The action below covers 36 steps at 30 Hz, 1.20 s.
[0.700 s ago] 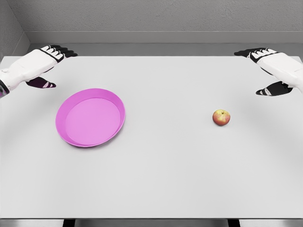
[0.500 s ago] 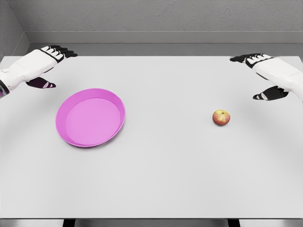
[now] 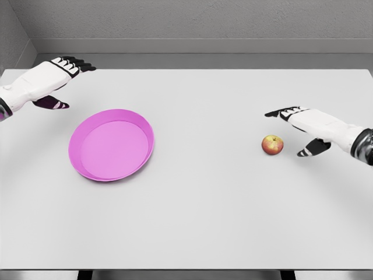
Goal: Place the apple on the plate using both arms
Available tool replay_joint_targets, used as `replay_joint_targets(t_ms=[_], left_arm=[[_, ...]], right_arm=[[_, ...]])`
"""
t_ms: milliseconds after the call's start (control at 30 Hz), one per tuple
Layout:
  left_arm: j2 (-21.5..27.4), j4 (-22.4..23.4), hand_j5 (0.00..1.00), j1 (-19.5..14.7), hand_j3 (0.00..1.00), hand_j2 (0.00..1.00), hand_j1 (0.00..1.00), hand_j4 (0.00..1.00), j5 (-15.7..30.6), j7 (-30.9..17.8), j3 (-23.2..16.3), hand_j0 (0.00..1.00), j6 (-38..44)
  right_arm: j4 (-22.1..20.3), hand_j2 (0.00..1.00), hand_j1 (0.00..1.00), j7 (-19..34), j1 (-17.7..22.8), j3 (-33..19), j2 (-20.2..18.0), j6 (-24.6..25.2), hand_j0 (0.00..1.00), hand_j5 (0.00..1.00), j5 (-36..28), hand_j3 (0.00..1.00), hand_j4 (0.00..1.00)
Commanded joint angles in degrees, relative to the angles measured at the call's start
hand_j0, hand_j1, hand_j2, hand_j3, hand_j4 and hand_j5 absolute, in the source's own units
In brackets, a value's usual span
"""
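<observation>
A small red-and-yellow apple [image 3: 272,144] lies on the white table [image 3: 210,198], right of the middle. The pink plate [image 3: 112,145] sits on the left half, with nothing in it. My right hand [image 3: 294,131] hovers just right of the apple, fingers spread, thumb below and fingers above; it does not touch the fruit. At the far left corner my left hand [image 3: 61,81] stays open above the table, behind and left of the plate.
The table's far edge stands a little way from a grey wall. Between plate and apple lies bare tabletop, and the front half of the table holds no objects.
My right hand has come down and leftward from the far right corner to just beside the apple. The left hand, plate and apple have not moved.
</observation>
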Motion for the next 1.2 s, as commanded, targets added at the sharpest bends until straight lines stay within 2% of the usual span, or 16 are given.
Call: replay_joint_targets(t_ms=[0, 167, 267, 333, 733, 800, 867, 1000, 1033, 1100, 1167], left_arm=[[0.0, 0.0, 1.0, 0.0, 1.0, 1.0, 1.0, 1.0, 0.2, 0.0, 0.1, 1.0, 0.0], [-0.2, 0.3, 1.0, 0.0, 1.0, 1.0, 1.0, 1.0, -0.3, 0.0, 0.1, 1.0, 0.0], [-0.3, 0.5, 1.0, -0.1, 1.0, 1.0, 1.0, 1.0, -0.3, 0.0, 0.2, 1.0, 0.0], [-0.4, 1.2, 1.0, -0.3, 1.0, 1.0, 1.0, 1.0, -0.4, 0.0, 0.2, 1.0, 0.0], [-1.1, 1.8, 1.0, -0.3, 1.0, 1.0, 1.0, 1.0, -1.4, 0.0, 0.1, 1.0, 0.0], [-1.1, 1.8, 1.0, -0.4, 1.0, 1.0, 1.0, 1.0, -1.4, 0.0, 0.2, 1.0, 0.0], [-1.1, 1.8, 1.0, -0.4, 1.0, 1.0, 1.0, 1.0, -1.4, 0.0, 0.2, 1.0, 0.0], [-1.1, 1.8, 1.0, -0.4, 1.0, 1.0, 1.0, 1.0, -1.4, 0.0, 0.3, 1.0, 0.0], [-1.1, 1.8, 1.0, -0.4, 1.0, 1.0, 1.0, 1.0, -1.4, 0.0, 0.4, 1.0, 0.0], [-1.1, 1.9, 1.0, -0.4, 1.0, 1.0, 1.0, 1.0, -1.4, 0.0, 0.4, 1.0, 0.0], [-1.1, 1.9, 1.0, -0.4, 1.0, 1.0, 1.0, 1.0, -1.4, 0.0, 0.4, 1.0, 0.0]], right_arm=[[-0.1, 1.0, 1.0, 5.6, 0.0, 0.7, 0.3, 4.5, 1.0, 1.0, -0.1, 1.0, 1.0], [2.3, 1.0, 1.0, 11.0, -3.1, 1.0, 2.7, 6.2, 1.0, 1.0, -0.1, 1.0, 1.0], [2.5, 1.0, 1.0, 12.3, -7.9, 5.8, 4.2, 8.9, 1.0, 1.0, -0.1, 1.0, 1.0], [3.5, 1.0, 1.0, 12.7, -9.8, 7.3, 5.3, 9.0, 1.0, 1.0, -0.1, 1.0, 1.0], [4.6, 1.0, 1.0, 12.6, -10.2, 9.8, 6.4, 8.9, 1.0, 1.0, -0.1, 1.0, 1.0], [4.5, 0.84, 0.84, 12.6, -10.2, 9.8, 6.4, 8.9, 0.84, 0.84, -0.1, 0.84, 0.84], [4.5, 0.76, 0.76, 12.5, -10.2, 10.1, 6.4, 8.8, 0.76, 0.76, -0.1, 0.76, 0.76], [4.5, 0.73, 0.73, 12.5, -10.2, 10.9, 6.4, 8.8, 0.73, 0.73, -0.1, 0.73, 0.73], [4.4, 0.67, 0.67, 12.6, -10.2, 10.9, 6.4, 8.8, 0.67, 0.67, -0.1, 0.67, 0.67], [4.4, 0.63, 0.63, 12.6, -10.2, 11.0, 6.4, 8.8, 0.63, 0.63, -0.1, 0.63, 0.63], [4.4, 0.56, 0.56, 12.6, -10.2, 11.0, 6.4, 8.8, 0.56, 0.56, -0.1, 0.56, 0.56]])
